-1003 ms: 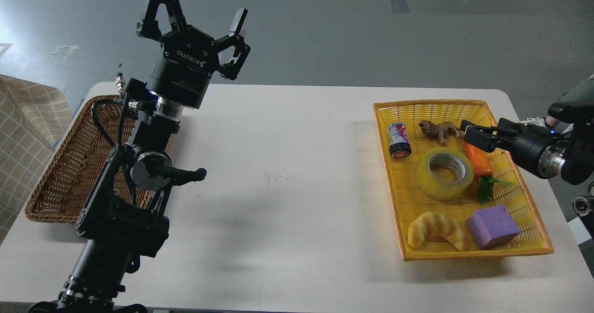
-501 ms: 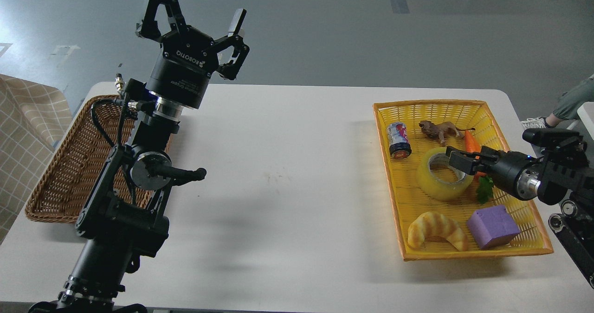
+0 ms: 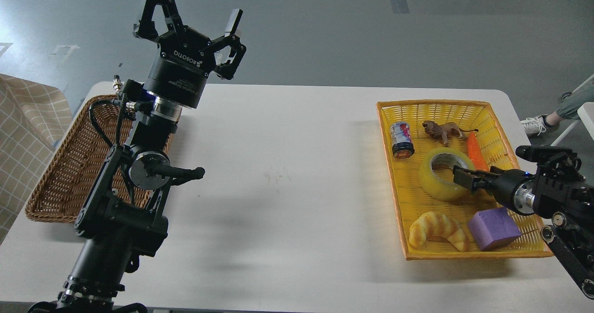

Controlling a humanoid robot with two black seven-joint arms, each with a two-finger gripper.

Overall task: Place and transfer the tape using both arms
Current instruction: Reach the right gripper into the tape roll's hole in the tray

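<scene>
The tape point(image 3: 429, 182), a translucent yellow roll with a white core, lies flat in the middle of the yellow basket point(image 3: 394, 192) at the right of the table. My right gripper point(image 3: 463, 177) reaches in low from the right, its dark tip at the roll's near-right rim; its fingers cannot be told apart. My left gripper point(image 3: 197, 11) is raised high above the table's far left, pointing up, open and empty, far from the tape.
In the yellow basket are also a can point(image 3: 401, 139), a toy lion point(image 3: 441, 130), a carrot point(image 3: 474, 150), a croissant point(image 3: 436, 227) and a purple block point(image 3: 492, 227). A brown wicker basket point(image 3: 65, 174) sits at the left edge, behind my left arm. A person's leg point(image 3: 557, 113) shows far right.
My right gripper has moved down and towards me, from over the lion and carrot to the tape's near-right rim. My left arm has barely moved.
</scene>
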